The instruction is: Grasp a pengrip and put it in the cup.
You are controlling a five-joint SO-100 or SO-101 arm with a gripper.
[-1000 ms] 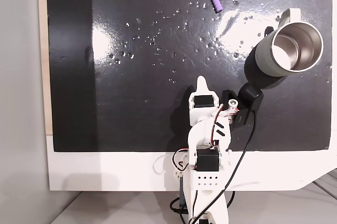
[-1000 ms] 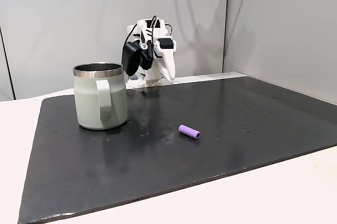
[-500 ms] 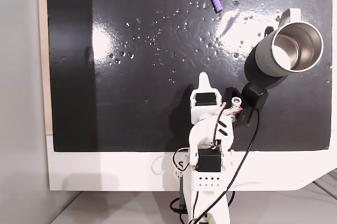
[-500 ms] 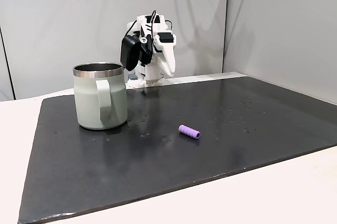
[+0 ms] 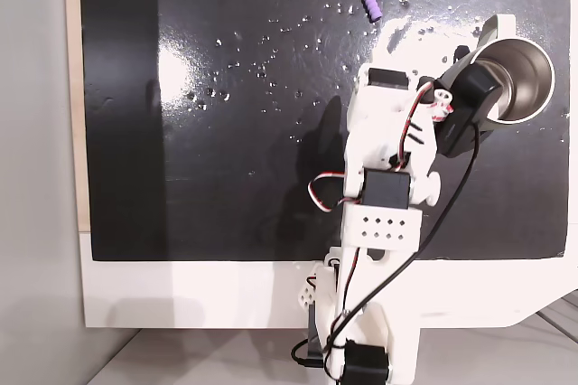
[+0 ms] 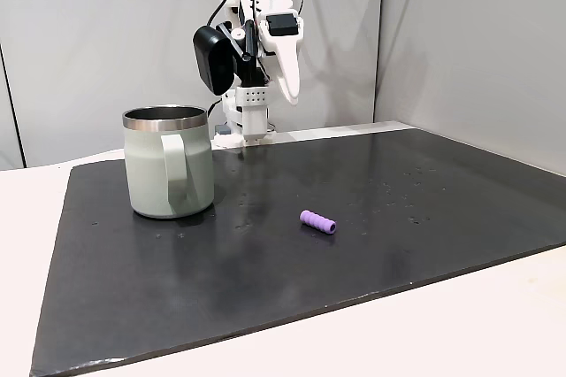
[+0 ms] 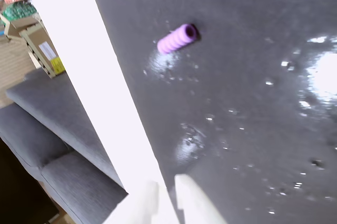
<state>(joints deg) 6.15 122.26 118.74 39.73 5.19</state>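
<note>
The lilac pengrip (image 5: 370, 4) lies alone on the black mat near its far edge, also seen at the mat's middle (image 6: 318, 221) and in the wrist view (image 7: 177, 38). The grey-green cup (image 6: 168, 165) stands upright with its steel inside (image 5: 528, 64) partly covered by the arm's black wrist camera. My gripper (image 6: 290, 94) hangs high above the mat, pointing down, well short of the pengrip. Its white fingertips (image 7: 195, 200) sit close together at the bottom of the wrist view (image 7: 167, 195), with nothing between them.
The black mat (image 5: 226, 132) has small white specks and glare patches. A white table border (image 7: 105, 77) runs along its edge, with a grey sofa (image 7: 47, 145) and cardboard boxes beyond. The arm's base (image 6: 243, 125) stands behind the cup.
The arm has lifted from its folded pose and swung forward over the mat. In the top view its wrist camera now overlaps the cup. Pengrip and cup have not moved.
</note>
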